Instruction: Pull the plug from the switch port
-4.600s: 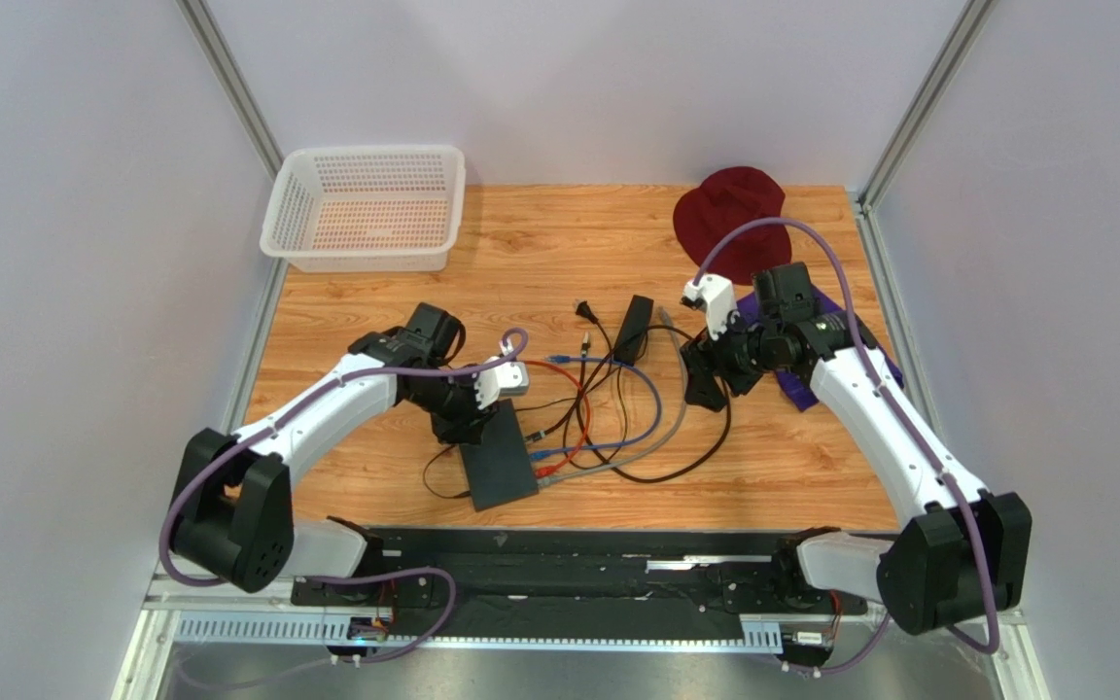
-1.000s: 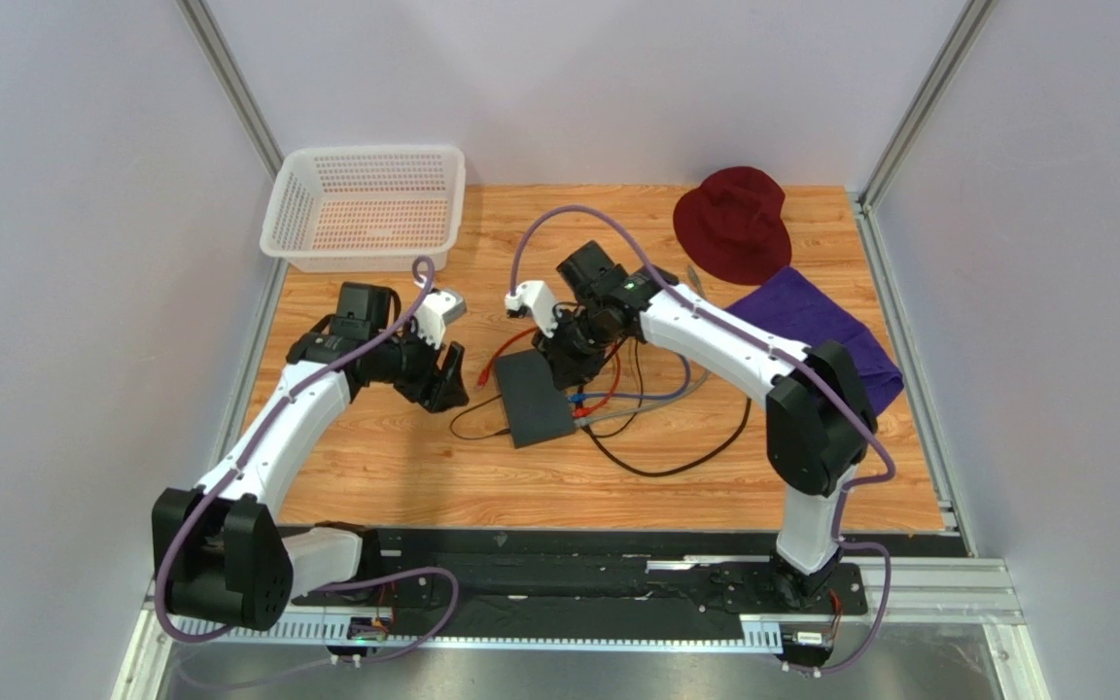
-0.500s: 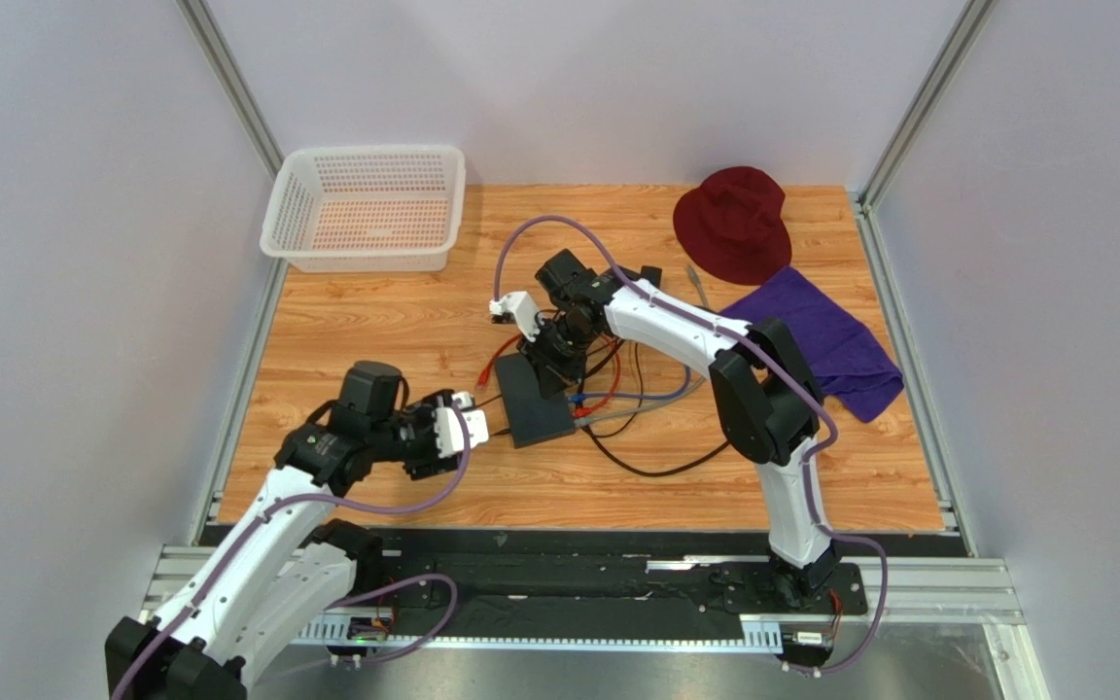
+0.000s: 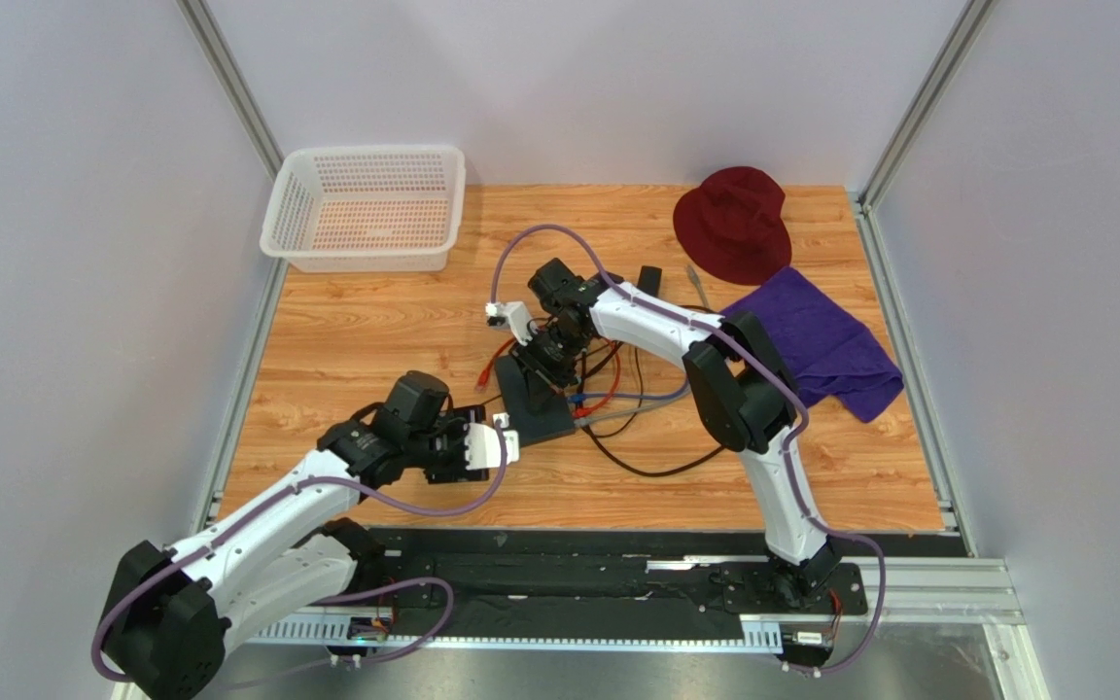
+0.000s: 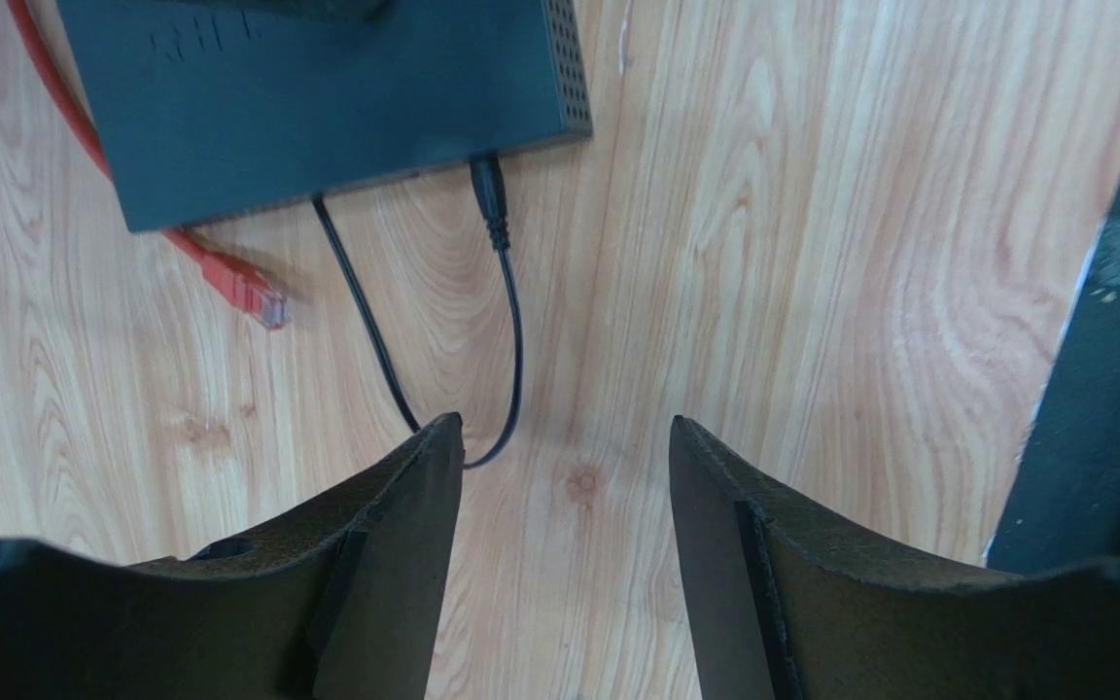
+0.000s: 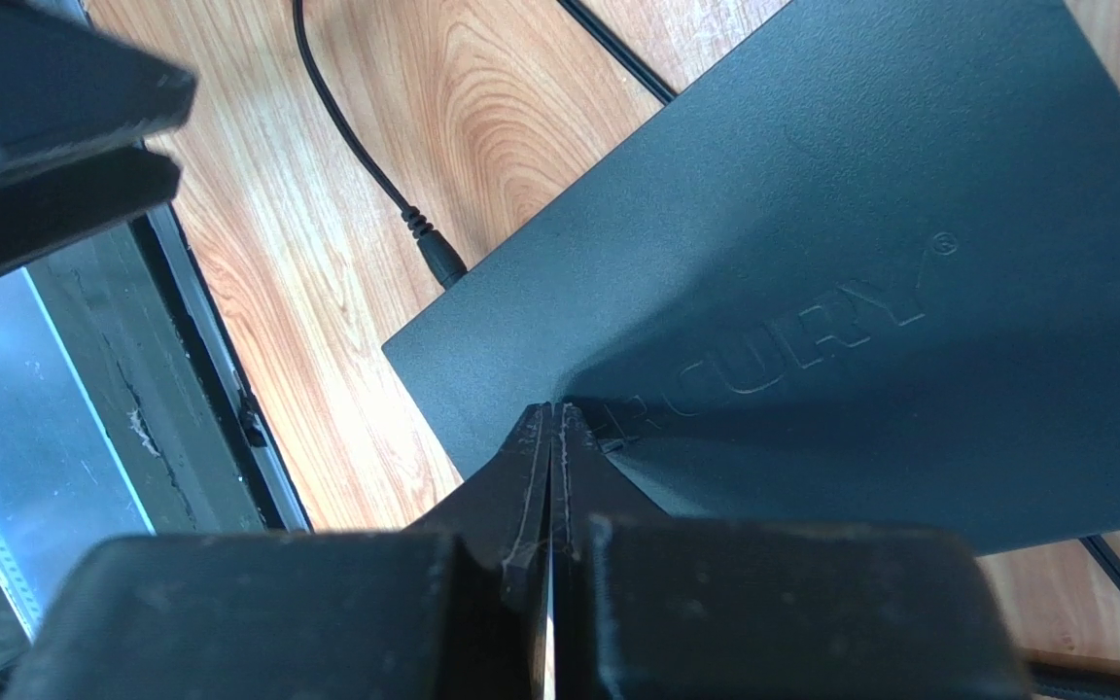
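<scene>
Describer: Wooden tabletop [image 4: 376,306] between pale grey walls. At the centre of the overhead view lies the switch [image 4: 534,401], a flat dark grey box. A black plug [image 5: 490,187] is seated in its lower edge, upper middle of the left wrist view. Its thin cable [image 5: 511,336] loops away.

Reader: How would it handle?

Describer: Probably light and stiff, held by friction, while the cable is limp. Best gripped on the rigid barrel, not the cord. The switch looks light enough to slide.

Reader: And the pincers?

Describer: The right pincer [image 6: 551,423] is closed on nothing, tips pressing the switch's top. The left pincer [image 5: 559,438] stands fairly wide and empty, apart from the plug. A loose red cable [image 5: 237,277] lies beside.
</scene>
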`<state>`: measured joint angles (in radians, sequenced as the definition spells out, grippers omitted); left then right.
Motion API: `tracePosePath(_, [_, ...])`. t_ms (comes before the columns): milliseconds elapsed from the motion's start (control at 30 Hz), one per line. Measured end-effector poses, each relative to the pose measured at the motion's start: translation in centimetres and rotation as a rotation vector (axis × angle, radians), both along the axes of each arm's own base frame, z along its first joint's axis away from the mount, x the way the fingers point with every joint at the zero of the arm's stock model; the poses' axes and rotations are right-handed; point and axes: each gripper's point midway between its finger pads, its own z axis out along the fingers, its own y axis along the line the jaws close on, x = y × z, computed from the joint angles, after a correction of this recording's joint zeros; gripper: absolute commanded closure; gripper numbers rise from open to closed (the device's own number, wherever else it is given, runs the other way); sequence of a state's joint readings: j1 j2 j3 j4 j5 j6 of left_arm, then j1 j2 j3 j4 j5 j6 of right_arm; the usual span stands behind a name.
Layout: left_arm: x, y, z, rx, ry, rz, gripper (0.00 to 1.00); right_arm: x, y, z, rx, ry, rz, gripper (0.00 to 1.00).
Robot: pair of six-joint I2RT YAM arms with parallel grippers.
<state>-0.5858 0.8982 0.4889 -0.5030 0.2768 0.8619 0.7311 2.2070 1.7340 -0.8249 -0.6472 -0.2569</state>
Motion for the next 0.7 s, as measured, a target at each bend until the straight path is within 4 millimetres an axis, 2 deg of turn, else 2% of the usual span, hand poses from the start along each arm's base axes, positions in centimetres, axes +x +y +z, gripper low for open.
tracePosePath(267, [1.0, 0.6, -1.0, 0.082, 0.017, 0.062, 0.38, 0.1, -0.1, 0.0, 0.006, 0.02, -0.004, 1.0])
tracePosePath(367, [1.3, 0.1, -0.4, 0.057, 0.012, 0.054, 0.35, 0.1, -0.1, 0.0, 0.0, 0.024, -0.005, 1.0])
tracePosePath(433, [1.1, -0.3, -0.3, 0.041, 0.016, 0.04, 0.29, 0.2, -0.1, 0.0, -0.006, 0.021, -0.007, 1.0])
tracePosePath(700, [0.5, -0.8, -0.2, 0.016, 0.004, -0.026, 0.37, 0.4, -0.4, -0.1, -0.009, 0.028, -0.016, 1.0])
